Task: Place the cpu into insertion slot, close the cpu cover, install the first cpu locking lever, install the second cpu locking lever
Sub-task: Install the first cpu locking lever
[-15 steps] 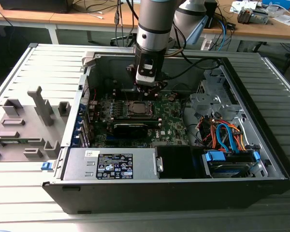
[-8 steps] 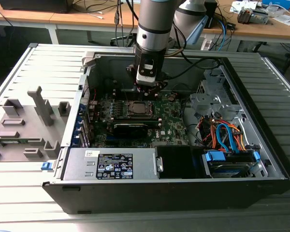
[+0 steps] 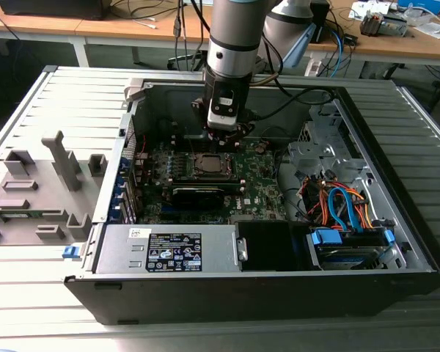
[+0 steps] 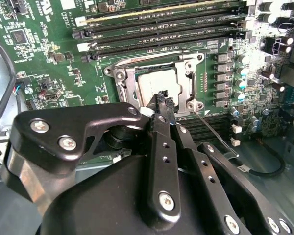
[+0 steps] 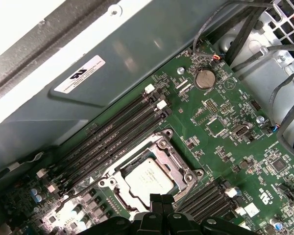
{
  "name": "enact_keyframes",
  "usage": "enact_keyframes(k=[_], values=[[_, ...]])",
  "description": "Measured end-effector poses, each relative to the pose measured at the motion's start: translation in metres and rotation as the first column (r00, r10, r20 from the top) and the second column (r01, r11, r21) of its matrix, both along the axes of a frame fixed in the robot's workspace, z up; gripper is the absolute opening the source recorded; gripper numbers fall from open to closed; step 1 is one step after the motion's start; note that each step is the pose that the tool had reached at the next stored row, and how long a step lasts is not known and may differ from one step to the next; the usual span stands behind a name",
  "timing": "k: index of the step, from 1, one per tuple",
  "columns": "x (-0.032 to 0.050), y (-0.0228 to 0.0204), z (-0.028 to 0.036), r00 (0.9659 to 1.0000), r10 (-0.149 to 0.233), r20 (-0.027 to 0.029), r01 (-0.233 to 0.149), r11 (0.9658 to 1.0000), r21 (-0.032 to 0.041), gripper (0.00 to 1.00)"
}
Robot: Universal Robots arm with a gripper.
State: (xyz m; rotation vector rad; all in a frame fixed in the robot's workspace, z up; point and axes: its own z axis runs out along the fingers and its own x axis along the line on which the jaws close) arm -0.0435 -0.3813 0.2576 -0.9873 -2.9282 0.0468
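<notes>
already seated under the thin silver-grey metal cover frame (image 5: pixel 182 164), the small flat silver-topped cpu (image 5: pixel 149 178), likely light, stiff, fragile and best edge-held, lies beside the black gripper (image 5: pixel 157 199) with its tips pressed together.

The pale silver cpu (image 5: pixel 149 178) lies flat in its socket; the grey metal cpu cover (image 5: pixel 175 154) lies closed, framing its top.
</notes>
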Motion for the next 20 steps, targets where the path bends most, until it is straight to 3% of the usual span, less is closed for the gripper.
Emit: enact_keyframes(k=[20], values=[[0.0000,0.0000,0.0000,0.9991,0.042,0.0000,-0.042,0.9991,0.0000,0.11]])
